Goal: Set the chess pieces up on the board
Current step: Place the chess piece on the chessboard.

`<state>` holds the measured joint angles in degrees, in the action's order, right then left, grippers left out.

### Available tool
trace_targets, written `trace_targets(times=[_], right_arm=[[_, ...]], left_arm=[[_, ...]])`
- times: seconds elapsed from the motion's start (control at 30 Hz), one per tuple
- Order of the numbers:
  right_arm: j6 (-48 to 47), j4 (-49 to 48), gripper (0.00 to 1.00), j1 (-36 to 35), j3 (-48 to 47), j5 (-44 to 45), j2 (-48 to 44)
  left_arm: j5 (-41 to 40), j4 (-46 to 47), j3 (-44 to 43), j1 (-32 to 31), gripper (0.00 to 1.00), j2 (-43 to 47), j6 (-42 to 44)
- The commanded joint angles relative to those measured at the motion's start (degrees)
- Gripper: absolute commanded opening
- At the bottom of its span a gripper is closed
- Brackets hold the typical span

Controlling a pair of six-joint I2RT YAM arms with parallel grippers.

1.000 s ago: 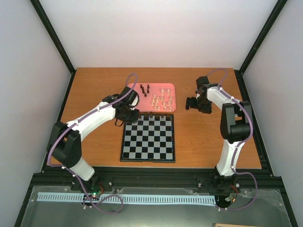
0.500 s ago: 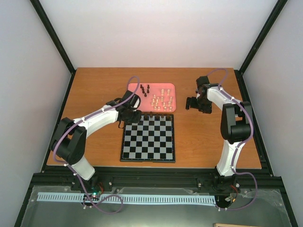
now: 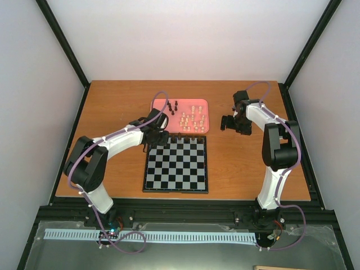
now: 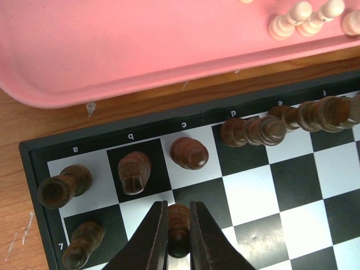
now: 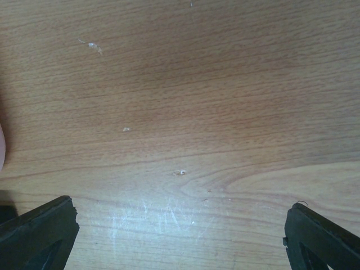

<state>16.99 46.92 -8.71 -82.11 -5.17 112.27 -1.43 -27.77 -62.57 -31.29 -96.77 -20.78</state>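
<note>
Top external view shows the board (image 3: 175,166) in the middle of the wooden table (image 3: 112,107). The pink tray (image 3: 202,104) lies just beside it at 12 o'clock. A row of dark pieces (image 3: 181,136) stands along the board's 12 o'clock edge. On the tray, about five more dark ones stand near its 11 o'clock corner. A group of pale pieces (image 3: 192,119) fills its 3 o'clock half.

The left gripper (image 3: 153,139) hangs over the 11 o'clock corner of the board. The right gripper (image 3: 228,122) is well apart from the board, at 3 o'clock of the tray, over bare wood.

Left wrist view is close to that corner. The two fingers (image 4: 152,236) are pressed against a small dark piece (image 4: 179,225), one on each side, so the left gripper (image 4: 178,205) is clamped on it. This piece is in the second row, near the line between columns b and c. I cannot tell on which of the two squares it is, or if it touches the board.

Other dark pieces stand on a, b and c of the first row and further toward 2 o'clock. One more is at 8 o'clock in the second row.

Right wrist view shows only the table. The fingers (image 5: 36,230) of the right gripper (image 5: 180,212) are wide apart, with nothing between them.
</note>
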Motion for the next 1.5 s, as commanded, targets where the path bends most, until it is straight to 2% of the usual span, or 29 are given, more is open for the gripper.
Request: trace_targets(times=[0.0,0.83,1.17,1.47], right_arm=[[0.17,0.17,1.00,-0.25,-0.35,0.17,-1.21],[0.19,-0.01,1.00,-0.25,0.02,0.01,-0.92],[0.30,-0.29,1.00,-0.25,0.31,-0.16,-0.89],[0.25,-0.30,1.00,-0.25,0.22,-0.19,-1.04]], left_arm=[[-1.82,1.65,-0.19,0.09,0.01,-1.08,0.12],[-3.81,0.44,-0.70,0.17,0.01,-2.97,0.58],[-4.21,-3.07,-0.45,0.17,0.01,-1.72,1.72],[-4.41,-3.65,-1.00,0.09,0.06,-2.06,2.07]])
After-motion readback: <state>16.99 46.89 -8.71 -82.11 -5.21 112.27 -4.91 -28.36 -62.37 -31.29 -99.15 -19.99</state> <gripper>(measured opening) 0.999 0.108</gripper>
